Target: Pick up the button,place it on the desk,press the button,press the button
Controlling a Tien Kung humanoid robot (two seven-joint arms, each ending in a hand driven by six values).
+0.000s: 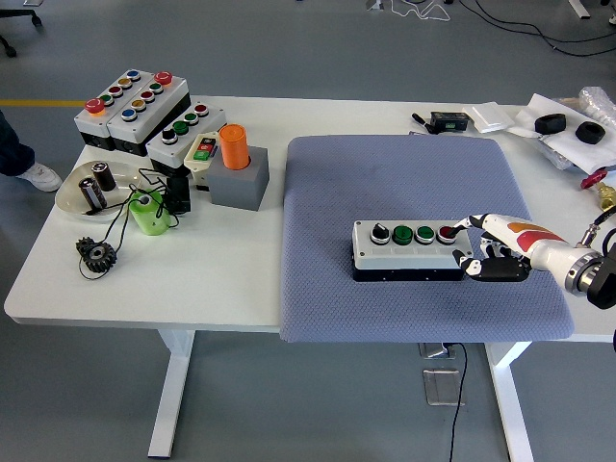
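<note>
Right now, in the head view, the right robot hand [481,252] reaches in from the picture's right edge, low over a blue-grey mat [414,173] spread on the white bench [241,269]. Its index finger [466,223] is stretched out, the tip resting on the red button [447,232] at the right end of a grey button box [404,248]; the other fingers curl down beside the box's right end, holding nothing. The forearm lies nearly level, angled slightly up toward the right. The button box sits flat on the mat, near its middle-right, with a black knob, two green buttons and the red one in a row. At the bench's far left stand more button boxes [130,101], a grey block with an orange cylinder [234,146], a green cup [147,214], a plate [72,197] and a small gear [94,254].
</note>
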